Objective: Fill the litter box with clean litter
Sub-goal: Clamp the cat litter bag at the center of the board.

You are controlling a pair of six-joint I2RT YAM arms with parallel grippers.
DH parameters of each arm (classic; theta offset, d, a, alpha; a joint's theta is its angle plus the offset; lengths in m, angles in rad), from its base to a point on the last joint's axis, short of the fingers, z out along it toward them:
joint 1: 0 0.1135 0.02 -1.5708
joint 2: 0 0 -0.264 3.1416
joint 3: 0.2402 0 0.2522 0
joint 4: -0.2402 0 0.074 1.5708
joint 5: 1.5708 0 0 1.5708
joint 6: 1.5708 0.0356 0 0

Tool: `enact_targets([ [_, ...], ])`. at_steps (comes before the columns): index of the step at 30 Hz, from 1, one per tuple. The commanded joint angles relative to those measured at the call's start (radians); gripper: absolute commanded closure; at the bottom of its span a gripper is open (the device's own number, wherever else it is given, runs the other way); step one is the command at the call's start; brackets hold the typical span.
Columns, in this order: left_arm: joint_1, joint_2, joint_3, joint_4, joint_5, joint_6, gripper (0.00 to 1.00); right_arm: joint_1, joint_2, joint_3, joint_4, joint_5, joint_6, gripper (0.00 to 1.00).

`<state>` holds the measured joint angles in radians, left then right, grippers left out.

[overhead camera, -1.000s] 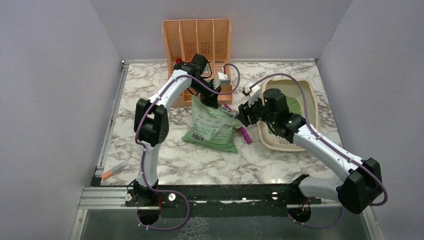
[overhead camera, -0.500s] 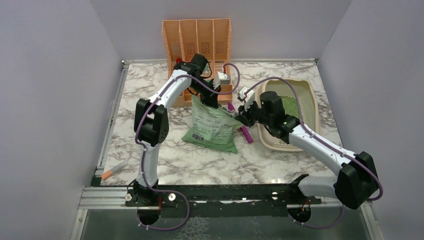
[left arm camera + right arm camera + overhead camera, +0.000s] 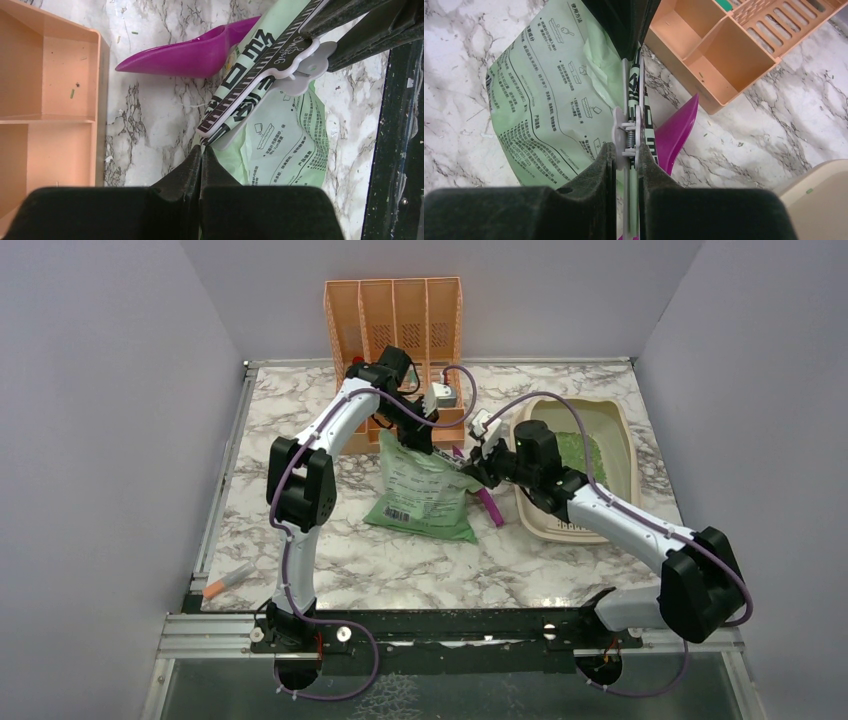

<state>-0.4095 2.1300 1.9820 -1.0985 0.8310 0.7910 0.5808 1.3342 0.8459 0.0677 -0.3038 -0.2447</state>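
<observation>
The beige litter box (image 3: 622, 440) sits at the right, and its corner shows in the right wrist view (image 3: 819, 190). Green clean litter (image 3: 575, 450) covers part of its floor. The pale green litter bag (image 3: 425, 495) lies at the centre with a white clip (image 3: 300, 65) on its folded top. My left gripper (image 3: 425, 440) is shut on the bag's top edge (image 3: 201, 149). My right gripper (image 3: 478, 468) is shut on the clip (image 3: 626, 125), its jaws (image 3: 627, 150) pressing the clip's handles. A magenta scoop (image 3: 490, 508) lies between the bag and the box.
The peach file organizer (image 3: 395, 330) stands at the back, just behind the bag; its trays show in both wrist views (image 3: 50, 100) (image 3: 724, 50). An orange-tipped marker (image 3: 225, 580) lies near the front left edge. Grey walls close in on three sides.
My right arm has shifted slightly left and down at the bag's top. The left arm and the bag have barely moved.
</observation>
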Motion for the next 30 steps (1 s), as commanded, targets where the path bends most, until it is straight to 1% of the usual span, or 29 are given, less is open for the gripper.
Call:
enact_targets([
  [1,-0.015,-0.016,0.039,-0.011,0.082,-0.003,1.0,0.002,0.032,0.013,0.098,-0.011,0.009,0.88],
  [3,-0.015,-0.017,0.041,-0.012,0.078,-0.004,1.0,0.002,0.024,0.022,0.074,0.003,0.016,0.79],
  [6,-0.013,-0.032,0.044,-0.01,0.061,-0.015,1.0,0.001,-0.008,0.023,0.026,0.139,0.053,0.68],
  [7,-0.01,-0.04,0.044,-0.007,0.06,-0.022,1.0,0.001,-0.023,0.016,0.015,0.176,0.054,0.55],
  [8,-0.007,-0.049,0.046,0.002,0.056,-0.032,0.97,0.001,-0.046,0.01,0.003,0.202,0.061,0.44],
  [9,-0.004,-0.06,0.047,0.018,0.042,-0.052,0.86,0.0,-0.068,0.008,-0.008,0.22,0.076,0.35],
  [10,0.001,-0.075,0.043,0.038,0.026,-0.073,0.72,-0.006,-0.09,0.006,-0.019,0.231,0.099,0.29],
  [11,0.006,-0.09,0.035,0.064,0.009,-0.091,0.6,-0.013,-0.111,0.006,-0.029,0.234,0.128,0.25],
  [12,0.013,-0.114,0.022,0.097,-0.002,-0.12,0.53,-0.022,-0.129,0.006,-0.042,0.23,0.158,0.23],
  [14,0.027,-0.166,-0.014,0.177,-0.017,-0.182,0.48,-0.047,-0.158,0.012,-0.081,0.238,0.225,0.2],
  [15,0.033,-0.195,-0.037,0.216,-0.029,-0.212,0.43,-0.066,-0.17,0.014,-0.107,0.233,0.26,0.18],
  [17,0.045,-0.255,-0.084,0.289,-0.052,-0.251,0.36,-0.099,-0.198,0.016,-0.139,0.192,0.328,0.16],
  [18,0.049,-0.287,-0.114,0.333,-0.076,-0.278,0.31,-0.109,-0.212,0.017,-0.153,0.183,0.353,0.15],
  [19,0.055,-0.322,-0.15,0.382,-0.11,-0.31,0.25,-0.118,-0.229,0.021,-0.167,0.177,0.379,0.14],
  [20,0.061,-0.364,-0.192,0.434,-0.152,-0.345,0.21,-0.127,-0.244,0.027,-0.184,0.179,0.406,0.13],
  [21,0.067,-0.406,-0.247,0.501,-0.198,-0.384,0.2,-0.135,-0.26,0.036,-0.202,0.188,0.432,0.11],
  [22,0.078,-0.461,-0.307,0.575,-0.245,-0.437,0.13,-0.145,-0.275,0.05,-0.229,0.206,0.461,0.09],
  [24,0.097,-0.582,-0.452,0.746,-0.384,-0.553,0.07,-0.162,-0.296,0.085,-0.297,0.238,0.502,0.07],
  [25,0.106,-0.648,-0.524,0.832,-0.459,-0.611,0.03,-0.168,-0.309,0.11,-0.328,0.257,0.515,0.06],
  [26,0.114,-0.738,-0.6,0.917,-0.538,-0.663,0.01,-0.173,-0.321,0.127,-0.35,0.278,0.526,0.04],
  [28,0.119,-0.862,-0.729,1.026,-0.687,-0.746,0.01,-0.181,-0.343,0.157,-0.386,0.326,0.539,0.01],
  [30,0.12,-0.96,-0.808,1.062,-0.833,-0.817,0.01,-0.188,-0.359,0.188,-0.416,0.366,0.545,0.0],
])
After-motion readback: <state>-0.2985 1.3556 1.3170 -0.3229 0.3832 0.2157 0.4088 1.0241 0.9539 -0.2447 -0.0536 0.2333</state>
